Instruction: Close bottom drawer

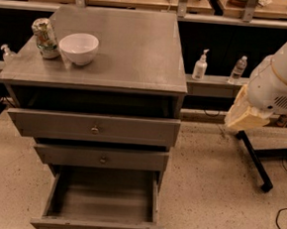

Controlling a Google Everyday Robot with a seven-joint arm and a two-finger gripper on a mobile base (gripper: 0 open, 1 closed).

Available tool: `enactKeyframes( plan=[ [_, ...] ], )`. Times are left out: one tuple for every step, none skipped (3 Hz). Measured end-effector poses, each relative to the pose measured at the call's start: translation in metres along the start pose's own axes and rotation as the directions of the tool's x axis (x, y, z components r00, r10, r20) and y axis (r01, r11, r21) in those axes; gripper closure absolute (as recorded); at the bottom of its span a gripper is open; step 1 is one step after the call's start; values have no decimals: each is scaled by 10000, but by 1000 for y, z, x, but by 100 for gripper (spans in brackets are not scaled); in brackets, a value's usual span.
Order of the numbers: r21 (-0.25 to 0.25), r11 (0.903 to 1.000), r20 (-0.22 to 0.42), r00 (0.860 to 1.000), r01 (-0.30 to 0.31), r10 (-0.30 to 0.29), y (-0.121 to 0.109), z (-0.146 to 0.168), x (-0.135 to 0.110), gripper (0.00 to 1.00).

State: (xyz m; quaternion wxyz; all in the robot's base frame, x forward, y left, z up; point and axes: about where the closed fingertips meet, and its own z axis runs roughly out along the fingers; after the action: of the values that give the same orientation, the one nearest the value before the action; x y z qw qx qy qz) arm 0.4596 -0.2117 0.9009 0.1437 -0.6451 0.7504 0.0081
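Note:
The grey cabinet (113, 59) has three drawers. The bottom drawer (97, 227) is pulled far out and its grey box is empty inside. The middle drawer front (100, 158) and the top drawer front (94, 127), both with brass knobs, stick out a little. My gripper (243, 114) is the beige end of the white arm (280, 82) at the right. It hangs at about the top drawer's height, to the right of the cabinet and apart from it.
A white bowl (78, 47) and a can (45, 38) stand on the cabinet top. Bottles (200, 66) stand on the ledge behind. A black stand leg (254, 160) and a cable (284, 222) lie on the floor at the right.

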Motion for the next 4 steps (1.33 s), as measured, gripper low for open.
enactKeyframes(
  plan=[
    [-618, 9969, 375, 9982, 481, -459, -2, 69, 0, 100],
    [-572, 9972, 356, 9983, 474, -454, -2, 65, -1, 100],
    [-1045, 9905, 223, 9959, 896, -877, -3, 101, -7, 100],
    [-1338, 9802, 456, 9889, 1461, -1411, 2, 157, -24, 100]
  ],
)
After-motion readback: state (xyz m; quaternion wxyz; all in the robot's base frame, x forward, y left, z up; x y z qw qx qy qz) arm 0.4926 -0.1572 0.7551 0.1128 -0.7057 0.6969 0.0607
